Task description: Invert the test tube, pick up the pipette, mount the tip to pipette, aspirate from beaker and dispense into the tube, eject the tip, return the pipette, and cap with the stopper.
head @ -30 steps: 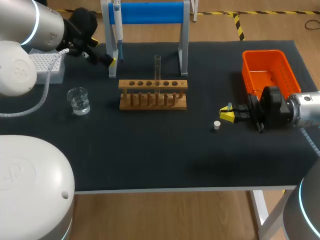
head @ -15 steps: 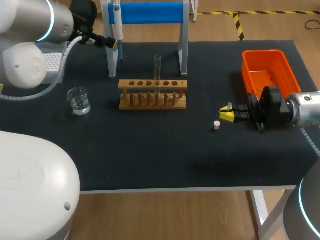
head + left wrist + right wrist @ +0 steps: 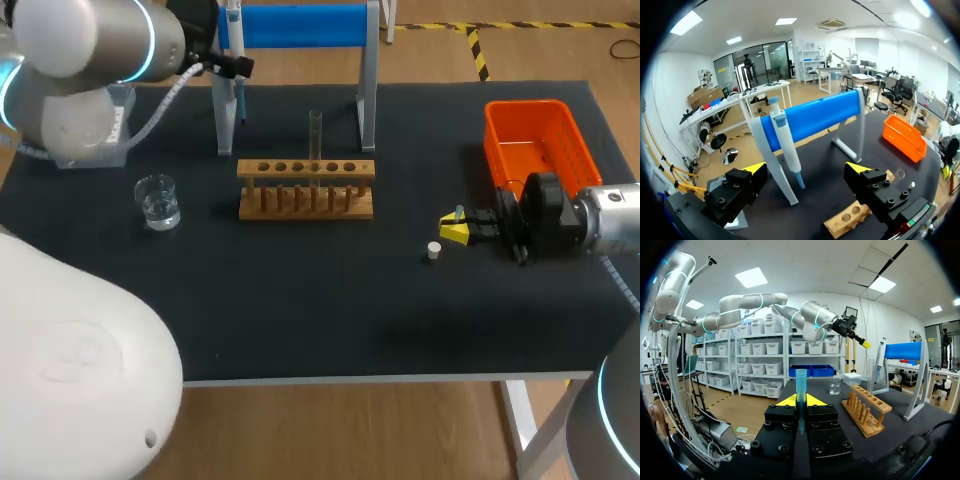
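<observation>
Blue-and-white plastic pipette (image 3: 785, 145) is hanging from the white stand with the blue crossbar (image 3: 812, 117). The left gripper (image 3: 805, 172) is now facing it with its fingers spread wide to either side, touching nothing. A second ago this gripper was farther off to the left of the stand; it is now moving sideways toward the pipette (the pick-up, I judge, is about to begin). The right gripper (image 3: 453, 232), well apart from the stand, is staying put, clenched on a small blue plastic tip (image 3: 801, 382). The clear glass test tube (image 3: 315, 135) is standing upright just in front of the stand.
</observation>
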You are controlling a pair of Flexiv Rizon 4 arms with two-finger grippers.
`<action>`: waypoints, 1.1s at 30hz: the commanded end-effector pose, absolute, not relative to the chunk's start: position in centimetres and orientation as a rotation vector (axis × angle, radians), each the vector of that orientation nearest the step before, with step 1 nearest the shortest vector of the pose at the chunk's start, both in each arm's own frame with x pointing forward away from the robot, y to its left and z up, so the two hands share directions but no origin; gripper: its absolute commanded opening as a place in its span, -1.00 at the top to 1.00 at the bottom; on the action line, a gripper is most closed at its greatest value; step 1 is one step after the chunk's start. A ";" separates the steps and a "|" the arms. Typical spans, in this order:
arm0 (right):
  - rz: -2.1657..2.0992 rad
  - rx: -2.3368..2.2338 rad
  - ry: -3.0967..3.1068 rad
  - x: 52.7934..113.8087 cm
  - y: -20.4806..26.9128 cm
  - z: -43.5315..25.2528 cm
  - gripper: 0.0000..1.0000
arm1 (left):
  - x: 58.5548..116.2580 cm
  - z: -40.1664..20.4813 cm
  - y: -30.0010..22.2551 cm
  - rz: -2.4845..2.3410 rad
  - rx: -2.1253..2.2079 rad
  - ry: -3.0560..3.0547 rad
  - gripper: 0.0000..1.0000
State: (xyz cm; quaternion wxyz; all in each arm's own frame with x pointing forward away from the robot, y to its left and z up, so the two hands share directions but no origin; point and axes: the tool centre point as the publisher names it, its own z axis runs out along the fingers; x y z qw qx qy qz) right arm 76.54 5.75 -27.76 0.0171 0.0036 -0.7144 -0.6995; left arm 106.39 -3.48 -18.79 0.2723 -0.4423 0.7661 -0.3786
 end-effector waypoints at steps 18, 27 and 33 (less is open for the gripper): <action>-2.175 0.011 -2.222 76.5 5.7 -27.8 1.00 | 110.2 -19.9 -4.1 -0.929 -1.312 1.706 -1.00; -2.175 0.011 -2.222 76.5 5.7 -27.8 1.00 | 111.2 -19.8 -4.3 -0.895 -1.348 1.643 -1.00; -2.175 0.011 -2.222 76.5 5.7 -27.8 1.00 | 111.7 -19.7 -5.0 -0.869 -1.348 1.608 -1.00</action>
